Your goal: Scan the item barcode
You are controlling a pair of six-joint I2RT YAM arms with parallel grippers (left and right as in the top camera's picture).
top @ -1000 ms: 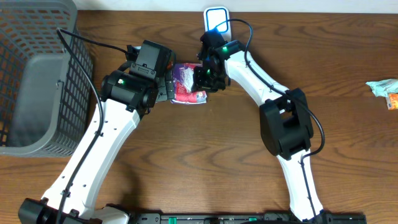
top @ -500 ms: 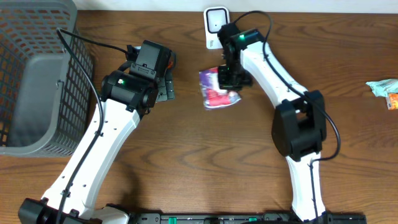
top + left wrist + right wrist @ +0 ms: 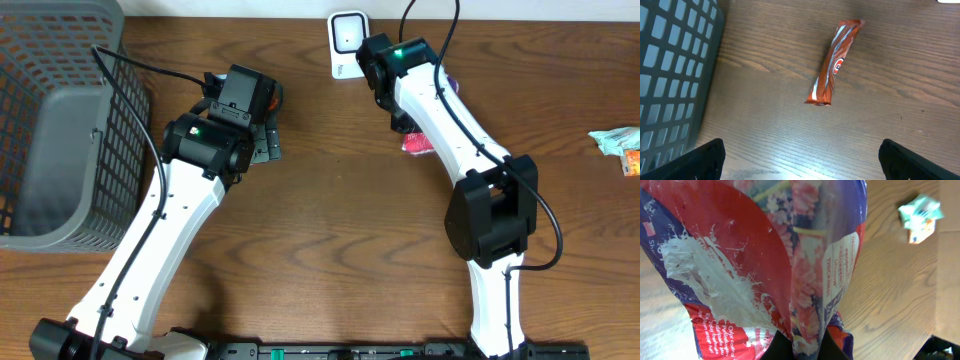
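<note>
Right tool: clamped on pouch, which is held off the tabletop, near the scanner, to its right.
Left tool: jaws wide, empty.
Handling: barcode not visible. Rotate pouch until the code faces scanner window, foil flat, slowly.

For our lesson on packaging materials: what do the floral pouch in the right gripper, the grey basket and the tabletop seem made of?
Floral pouch: thin printed plastic film, glossy, creased, with white scuffed residue. Grey basket: probably moulded plastic, matte, gridded walls. Tabletop: wood or wood-look laminate; grain lines, slight sheen.
</note>
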